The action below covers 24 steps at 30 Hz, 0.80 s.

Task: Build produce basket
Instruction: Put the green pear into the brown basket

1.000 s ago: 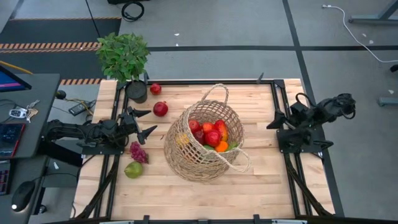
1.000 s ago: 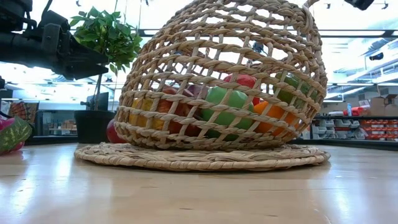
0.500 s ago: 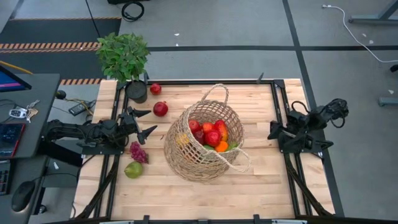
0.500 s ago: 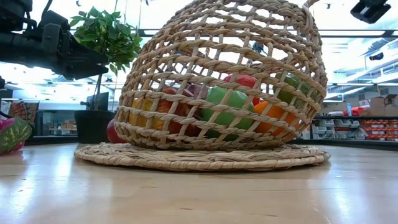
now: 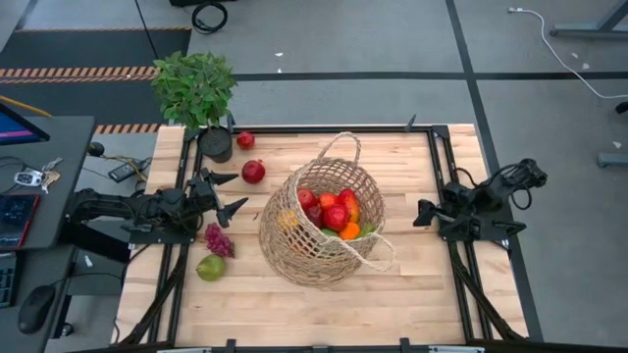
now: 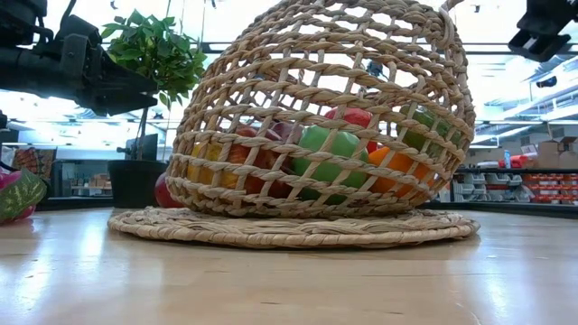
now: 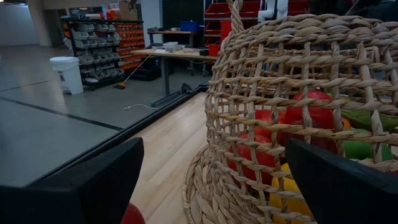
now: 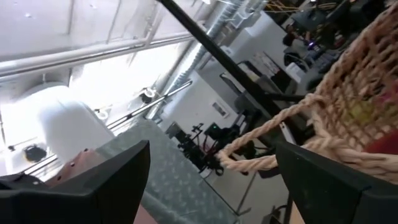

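Note:
The tan wicker basket [image 5: 319,221] lies tilted at the table's middle, its mouth turned up and to the right, with red, orange and green produce [image 5: 334,211] inside. Outside it, on the table's left, rest a red fruit [image 5: 253,172], a smaller red one [image 5: 245,139], purple grapes [image 5: 217,239] and a green pear [image 5: 210,267]. My left gripper [image 5: 238,191] stands open and level, just left of the basket [image 7: 298,112], touching nothing. My right gripper [image 5: 420,212] hangs open to the basket's right, clear of its near loop handle [image 8: 267,134].
A leafy plant in a black pot [image 5: 199,98] stands at the far left corner. Black frame rails [image 5: 177,265] run along the table's left and right sides. Bare wood lies along the near edge [image 5: 324,314]. My right gripper shows at the low view's top right [image 6: 546,32].
My right gripper has sunk and shifted a little toward the table's near edge, rolling and tipping as the arm folded in; it has stayed open. The basket and the produce have kept their places.

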Each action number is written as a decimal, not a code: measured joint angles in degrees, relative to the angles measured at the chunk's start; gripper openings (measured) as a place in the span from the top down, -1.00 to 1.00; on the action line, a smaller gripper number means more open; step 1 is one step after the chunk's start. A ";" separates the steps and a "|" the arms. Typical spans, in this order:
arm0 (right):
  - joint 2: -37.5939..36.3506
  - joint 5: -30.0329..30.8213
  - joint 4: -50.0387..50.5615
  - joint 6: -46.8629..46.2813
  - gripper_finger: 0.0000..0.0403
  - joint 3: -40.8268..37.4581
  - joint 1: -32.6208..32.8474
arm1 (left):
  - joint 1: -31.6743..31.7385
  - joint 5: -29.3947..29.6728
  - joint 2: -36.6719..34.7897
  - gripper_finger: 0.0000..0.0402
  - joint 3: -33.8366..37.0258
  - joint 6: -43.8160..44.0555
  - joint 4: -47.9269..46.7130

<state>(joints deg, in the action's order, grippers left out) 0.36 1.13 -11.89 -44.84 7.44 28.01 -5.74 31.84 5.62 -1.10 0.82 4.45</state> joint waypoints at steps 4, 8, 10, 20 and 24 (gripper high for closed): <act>0.00 1.09 -0.02 0.32 -0.74 -0.76 0.00 | 0.00 -0.01 0.00 -0.98 0.00 0.00 0.00; 0.02 6.00 -0.06 0.89 -0.74 -2.58 0.00 | -0.02 -0.01 -0.01 -0.98 0.00 0.01 -0.02; 0.02 8.85 0.01 -0.07 -0.74 -3.72 0.00 | 0.00 -0.01 -0.01 -0.98 0.00 0.00 0.00; 0.04 14.42 0.08 -3.98 -0.74 -7.04 -0.02 | -0.02 -0.01 0.01 -0.98 -0.02 0.00 0.00; 0.07 11.15 3.37 -0.49 -0.74 -7.08 -0.01 | -0.01 -0.01 -0.01 -0.98 0.00 0.01 -0.02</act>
<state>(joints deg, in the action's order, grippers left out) 0.43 12.28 -8.52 -45.33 0.36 28.00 -5.75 31.83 5.61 -1.11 0.83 4.43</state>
